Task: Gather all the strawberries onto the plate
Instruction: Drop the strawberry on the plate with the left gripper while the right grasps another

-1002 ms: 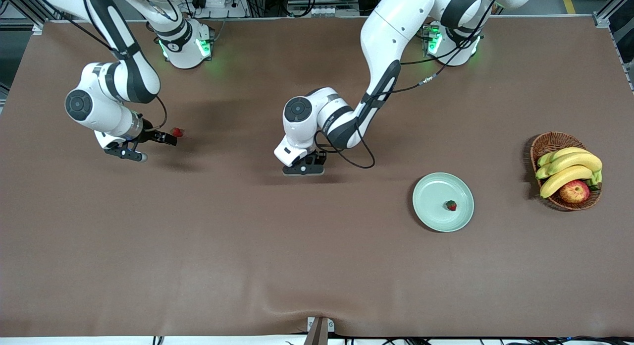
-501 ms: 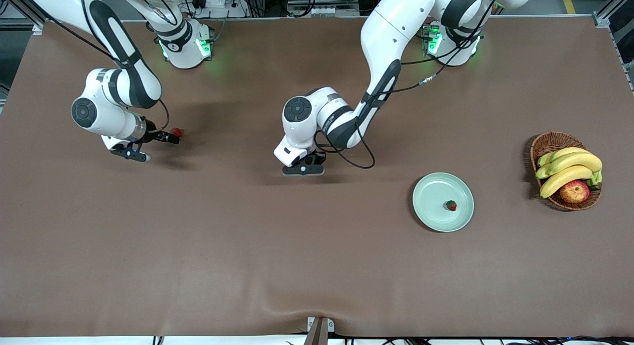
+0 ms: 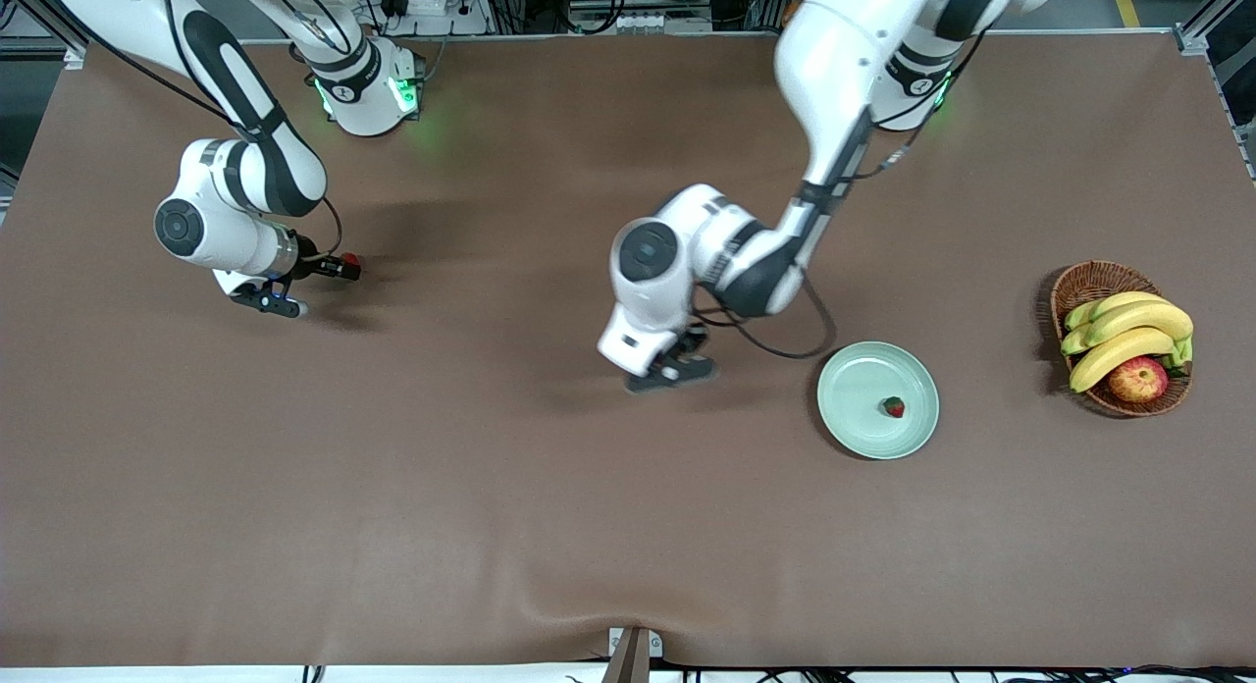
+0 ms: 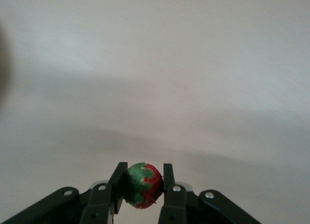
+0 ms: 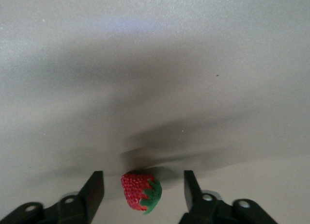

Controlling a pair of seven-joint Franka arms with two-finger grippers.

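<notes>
Left hand [image 4: 141,187]: pinching a strawberry [image 4: 142,185], over the worktop [image 3: 491,487] beside the plate [image 3: 863,430].
Right hand [image 5: 143,187]: spread around a second strawberry [image 5: 140,191] on the worktop.
Plate: holds a third strawberry [image 3: 893,406].

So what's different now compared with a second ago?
The left gripper, shut on a strawberry, has swung toward the plate. The right gripper crept in around its own strawberry, fingers open. The berry on the plate and the fruit basket stayed put.
</notes>
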